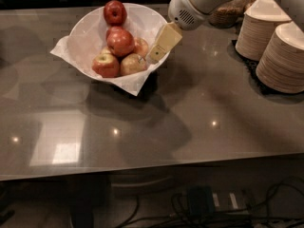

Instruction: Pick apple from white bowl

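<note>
The white bowl (80, 42), lined with white paper whose corners stick out, stands at the back left of the grey table (190, 108). It holds several apples. The large orange-red apple (120, 42) sits in the middle of the pile. A darker crimson apple (115, 12) rests against the bowl's far wall. Smaller yellow-red apples (105, 65) lie at the front. My gripper (155, 55) reaches in from the upper right, its cream finger tip over the bowl's right rim, just right of the apples and holding nothing.
Two stacks of off-white paper plates (280, 56) stand on a dark mat at the right edge. A glass jar of brown items (232, 8) sits behind the arm. Cables and a power strip (209, 201) lie on the floor below the table's front edge.
</note>
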Tool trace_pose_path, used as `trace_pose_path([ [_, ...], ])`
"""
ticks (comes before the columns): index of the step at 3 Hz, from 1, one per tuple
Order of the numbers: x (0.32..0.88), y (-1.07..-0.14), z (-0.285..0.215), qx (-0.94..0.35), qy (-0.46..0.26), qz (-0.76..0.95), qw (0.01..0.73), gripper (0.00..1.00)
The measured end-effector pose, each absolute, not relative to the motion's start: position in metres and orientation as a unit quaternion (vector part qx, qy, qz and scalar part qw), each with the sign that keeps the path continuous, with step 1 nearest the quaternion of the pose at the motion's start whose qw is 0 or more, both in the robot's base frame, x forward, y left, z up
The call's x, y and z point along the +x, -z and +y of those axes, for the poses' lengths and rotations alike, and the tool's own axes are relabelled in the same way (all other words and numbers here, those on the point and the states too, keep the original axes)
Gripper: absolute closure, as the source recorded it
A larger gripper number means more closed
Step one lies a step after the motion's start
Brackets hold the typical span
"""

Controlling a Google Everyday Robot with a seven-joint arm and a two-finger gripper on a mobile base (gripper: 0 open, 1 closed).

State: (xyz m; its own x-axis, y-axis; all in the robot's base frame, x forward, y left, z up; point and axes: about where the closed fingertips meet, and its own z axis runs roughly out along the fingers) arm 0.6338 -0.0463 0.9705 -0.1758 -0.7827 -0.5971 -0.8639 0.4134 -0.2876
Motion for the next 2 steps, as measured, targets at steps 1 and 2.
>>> trace_pose_path([
  [1,0.655,-0.97,-0.005,-0.54,-0.081,0.758,0.358,0.0],
  [2,0.672,-0.972,0.038,-0.546,-0.111,0.745,0.366,0.0],
])
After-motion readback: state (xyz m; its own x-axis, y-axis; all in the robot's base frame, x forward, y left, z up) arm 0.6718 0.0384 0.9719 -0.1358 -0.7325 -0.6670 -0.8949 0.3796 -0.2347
